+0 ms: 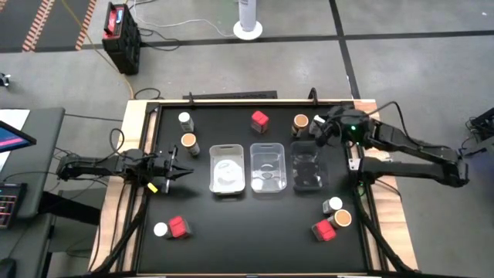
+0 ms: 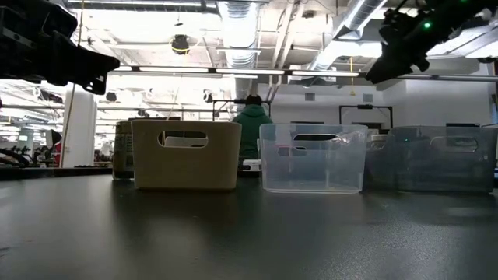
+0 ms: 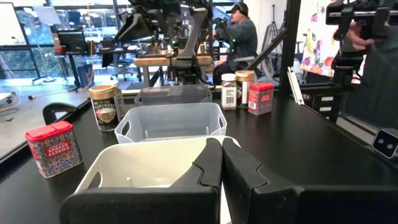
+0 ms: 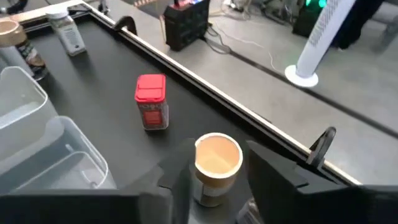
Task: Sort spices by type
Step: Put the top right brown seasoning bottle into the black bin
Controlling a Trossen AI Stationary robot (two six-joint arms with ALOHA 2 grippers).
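Spice containers stand in groups on the black table. At the far edge are a red box (image 1: 259, 120), a white-lidded jar (image 1: 184, 120), a tan-lidded jar (image 1: 189, 141) and another tan-lidded jar (image 1: 300, 123). Near the front are a white-lidded jar (image 1: 160, 229) beside a red box (image 1: 179, 226), and a red box (image 1: 324, 230) with two jars (image 1: 338, 212). My right gripper (image 1: 318, 131) hovers open above the far tan-lidded jar (image 4: 217, 163), its fingers on either side and above it. My left gripper (image 1: 179, 164) is shut, raised left of the trays.
Three rectangular trays stand in a row at mid-table: a whitish one (image 1: 227, 168), a clear one (image 1: 268, 167) and a darker clear one (image 1: 309, 166). A wooden rim (image 1: 131, 116) frames the table. A person (image 3: 244, 34) stands beyond the table's right side.
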